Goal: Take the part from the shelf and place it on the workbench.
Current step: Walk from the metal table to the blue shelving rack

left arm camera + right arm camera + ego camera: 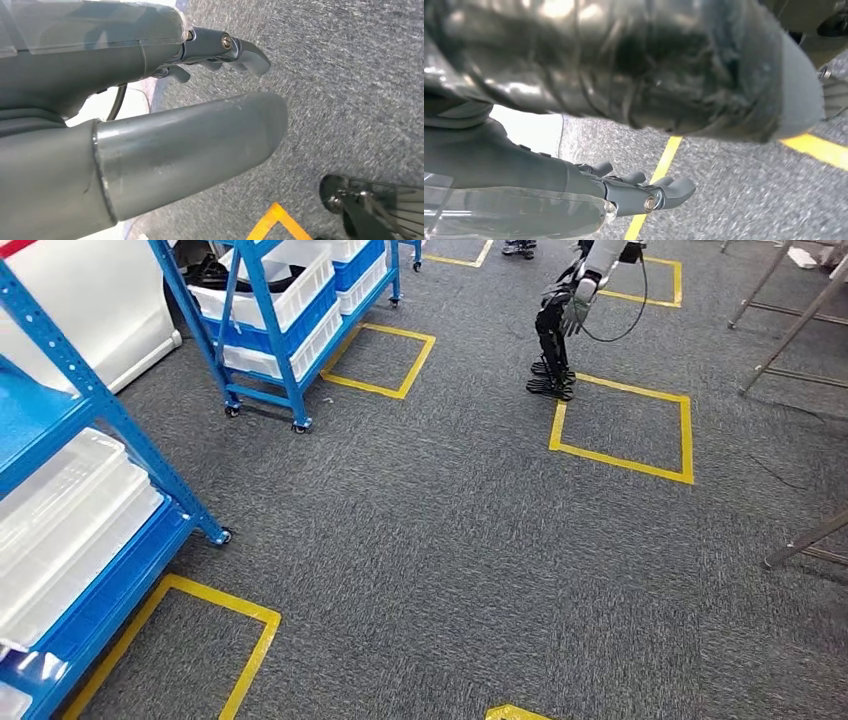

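While head view shows shelf [100, 430], wrist views show left hand [200, 100], right hand [634, 192] (both empty, fingers apart).

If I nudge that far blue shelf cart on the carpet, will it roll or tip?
The far blue shelf cart stands on small castors, so it would probably roll, though the carpet pile may drag. It looks loaded with white bins on several levels, so likely heavy; a high push might rock it.
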### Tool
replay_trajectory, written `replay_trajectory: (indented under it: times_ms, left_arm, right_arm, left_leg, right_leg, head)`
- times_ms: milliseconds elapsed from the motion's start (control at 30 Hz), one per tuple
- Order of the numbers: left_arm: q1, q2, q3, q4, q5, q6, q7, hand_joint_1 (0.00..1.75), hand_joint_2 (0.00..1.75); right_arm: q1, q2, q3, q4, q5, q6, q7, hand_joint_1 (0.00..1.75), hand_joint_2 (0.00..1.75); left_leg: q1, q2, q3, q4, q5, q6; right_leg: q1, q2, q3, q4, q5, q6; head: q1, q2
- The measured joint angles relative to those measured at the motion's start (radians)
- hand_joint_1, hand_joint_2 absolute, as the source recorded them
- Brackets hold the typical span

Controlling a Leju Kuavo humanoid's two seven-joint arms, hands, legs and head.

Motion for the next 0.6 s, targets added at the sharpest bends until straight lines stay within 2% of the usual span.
replay_trajectory:
  times_ms: [100, 167, 233, 267, 300, 333, 367, 400, 467, 533, 600]
  left_arm:
    - [0.002, 0.002, 0.0, 0.0, 0.0, 0.0, 0.0, 0.0, 0.0]
    - [0.001, 0.002, 0.0, 0.0, 0.0, 0.0, 0.0, 0.0, 0.0]
    - [0.0, 0.003, 0.0, 0.0, 0.0, 0.0, 0.001, 0.0, 0.0]
    - [-0.002, 0.003, 0.0, 0.0, 0.0, 0.0, 0.001, 0.0, 0.0]
    - [-0.003, 0.004, 0.0, 0.0, 0.0, 0.0, 0.001, 0.0, 0.0]
    - [-0.003, 0.004, 0.0, 0.0, 0.0, 0.0, 0.001, 0.0, 0.0]
    - [-0.003, 0.004, 0.0, 0.0, -0.001, 0.0, 0.001, 0.0, 0.0]
    - [-0.004, 0.005, -0.001, 0.0, -0.001, 0.0, 0.001, 0.0, 0.0]
    - [-0.004, 0.004, -0.001, 0.0, -0.001, 0.0, 0.001, 0.0, 0.0]
    - [-0.004, 0.003, -0.002, 0.0, -0.002, 0.0, 0.001, 0.0, 0.0]
    - [0.0, 0.003, -0.002, 0.0, -0.002, 0.0, 0.001, 0.0, 0.0]
  right_arm:
    - [-0.005, 0.001, 0.0, 0.0, 0.001, 0.001, 0.0, 0.0, 0.0]
    - [-0.007, 0.002, 0.0, 0.0, 0.001, 0.001, 0.0, 0.0, 0.0]
    - [-0.005, 0.002, 0.0, 0.0, 0.001, 0.0, 0.0, 0.0, 0.0]
    - [-0.004, 0.003, 0.0, 0.0, 0.001, 0.0, 0.0, 0.0, 0.0]
    - [-0.002, 0.003, 0.0, 0.0, 0.001, 0.0, 0.0, 0.0, 0.0]
    - [-0.001, 0.003, 0.0, 0.001, 0.001, 0.001, 0.0, 0.0, 0.0]
    - [0.0, 0.003, 0.0, 0.001, 0.001, 0.001, 0.0, 0.0, 0.0]
    - [0.001, 0.003, 0.0, 0.001, 0.001, 0.001, 0.0, 0.0, 0.0]
    - [0.003, 0.002, 0.0, 0.001, 0.001, 0.001, 0.0, 0.0, 0.0]
    - [0.003, 0.002, 0.0, 0.001, 0.001, 0.002, 0.0, 0.0, 0.0]
    - [-0.001, 0.003, 0.0, 0.001, 0.001, 0.002, 0.0, 0.0, 0.0]
  left_leg:
    - [-0.005, -0.02, -0.004, -0.002, 0.0, 0.026]
    - [-0.002, -0.036, -0.002, -0.009, 0.006, 0.039]
    - [-0.002, -0.053, -0.003, -0.013, 0.011, 0.047]
    - [-0.004, -0.064, -0.006, -0.012, 0.012, 0.049]
    - [-0.006, -0.076, -0.008, -0.012, 0.013, 0.051]
    - [-0.007, -0.09, -0.008, -0.011, 0.014, 0.051]
    - [-0.008, -0.105, -0.008, -0.01, 0.014, 0.051]
    - [-0.009, -0.118, -0.007, -0.009, 0.014, 0.051]
    - [-0.009, -0.143, -0.009, -0.006, 0.015, 0.047]
    - [-0.007, -0.164, -0.015, -0.006, 0.018, 0.036]
    - [-0.004, -0.185, -0.022, -0.009, 0.023, 0.022]
  right_leg:
    - [-0.001, -0.017, 0.006, 0.003, -0.007, 0.016]
    - [-0.007, 0.011, -0.005, 0.035, -0.035, 0.026]
    - [-0.01, 0.06, -0.055, 0.14, -0.095, 0.029]
    - [-0.01, 0.074, -0.087, 0.204, -0.12, 0.029]
    - [-0.01, 0.081, -0.111, 0.248, -0.129, 0.028]
    - [-0.01, 0.085, -0.12, 0.261, -0.12, 0.026]
    - [-0.009, 0.091, -0.112, 0.237, -0.092, 0.022]
    - [-0.009, 0.102, -0.091, 0.186, -0.055, 0.017]
    - [-0.008, 0.155, -0.045, 0.071, -0.002, 0.005]
    - [-0.006, 0.183, -0.028, 0.021, 0.009, -0.001]
    - [-0.007, 0.159, -0.025, 0.013, 0.014, -0.007]
  head:
    - [0.0, 0.0]
    - [0.001, 0.0]
    - [0.001, 0.0]
    - [0.001, 0.0]
    - [0.001, 0.0]
    - [0.001, 0.0]
    - [0.001, 0.0]
    - [0.001, 0.0]
    - [0.001, 0.0]
    - [0.0, 0.0]
    - [0.001, 0.0]
